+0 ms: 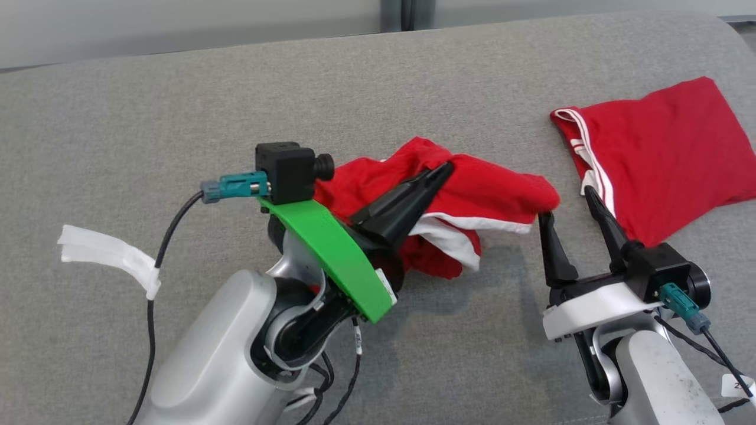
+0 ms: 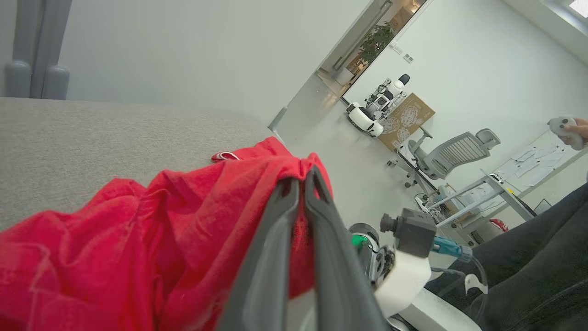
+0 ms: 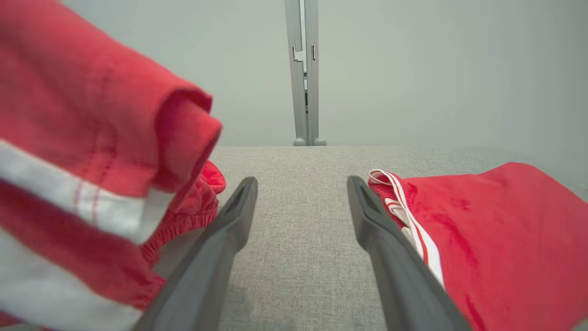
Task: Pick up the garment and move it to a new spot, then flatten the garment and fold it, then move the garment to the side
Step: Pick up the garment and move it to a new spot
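Now my left end effector (image 1: 440, 172) is clenched on the crumpled red garment (image 1: 490, 189), lifted near the middle of the table (image 1: 177, 118). The garment stretches sideways. Its loose end hangs just left of my right end effector (image 1: 566, 203), which is wide open and holds nothing. I think that arm is nearest to grab it. A folded red cloth (image 1: 661, 153) lies by the right edge.

Folded red garment (image 1: 667, 147) on grey cushion (image 1: 177, 118)

A grey fabric surface (image 1: 378, 88) spreads wide beneath a pale wall (image 3: 436, 69). Off to the right, across a glossy floor (image 2: 317, 110), stand a mesh office chair (image 2: 452, 154), a cardboard box (image 2: 406, 120) and a desk (image 2: 498, 188).
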{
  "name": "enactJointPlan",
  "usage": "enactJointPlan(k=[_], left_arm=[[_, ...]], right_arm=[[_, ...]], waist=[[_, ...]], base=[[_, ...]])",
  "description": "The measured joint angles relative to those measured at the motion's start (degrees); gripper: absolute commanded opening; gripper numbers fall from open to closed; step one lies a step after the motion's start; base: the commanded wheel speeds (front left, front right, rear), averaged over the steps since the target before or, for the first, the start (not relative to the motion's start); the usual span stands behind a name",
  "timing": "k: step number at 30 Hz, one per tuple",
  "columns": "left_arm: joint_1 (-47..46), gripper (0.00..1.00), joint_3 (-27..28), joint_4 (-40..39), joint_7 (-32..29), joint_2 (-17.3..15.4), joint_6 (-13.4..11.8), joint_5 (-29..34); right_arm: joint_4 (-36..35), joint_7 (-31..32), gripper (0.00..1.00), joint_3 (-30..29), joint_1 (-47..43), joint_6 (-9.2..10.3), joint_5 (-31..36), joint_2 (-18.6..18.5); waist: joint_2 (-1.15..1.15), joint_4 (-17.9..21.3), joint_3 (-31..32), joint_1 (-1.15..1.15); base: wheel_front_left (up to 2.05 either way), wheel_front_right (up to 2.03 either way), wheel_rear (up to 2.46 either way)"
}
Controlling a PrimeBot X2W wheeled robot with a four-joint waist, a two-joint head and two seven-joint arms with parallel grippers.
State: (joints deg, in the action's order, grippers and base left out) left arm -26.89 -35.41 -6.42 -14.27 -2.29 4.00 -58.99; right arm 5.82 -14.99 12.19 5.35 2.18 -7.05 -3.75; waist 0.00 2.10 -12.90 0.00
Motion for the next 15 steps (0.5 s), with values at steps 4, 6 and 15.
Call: enactJointPlan(k=[4, 6, 15], left_arm=[[0.08, 0.00, 1.87, 3.69, -1.70, -0.56, -3.98, 0.93], [0.07, 0.00, 2.10, 6.87, -2.46, -1.66, -5.67, 2.63], [-3.30, 0.00, 7.94, 18.80, -0.80, -3.63, -9.99, 7.00]], right_arm=[[-0.88, 0.00, 1.00, 0.67, 0.01, -0.15, 0.00, 0.07], [-1.12, 0.00, 1.00, 1.14, 0.05, -0.44, 0.00, 0.18], [-1.33, 0.00, 1.00, 2.80, 0.68, -1.12, 0.02, 0.34]], waist=[[0.00, 2.38, 0.22, 0.00], [0.00, 3.47, 0.04, 0.00], [0.00, 7.92, -1.94, 0.00]], base=[[0.00, 0.00, 0.00], [0.00, 0.00, 0.00], [0.00, 0.00, 0.00]])
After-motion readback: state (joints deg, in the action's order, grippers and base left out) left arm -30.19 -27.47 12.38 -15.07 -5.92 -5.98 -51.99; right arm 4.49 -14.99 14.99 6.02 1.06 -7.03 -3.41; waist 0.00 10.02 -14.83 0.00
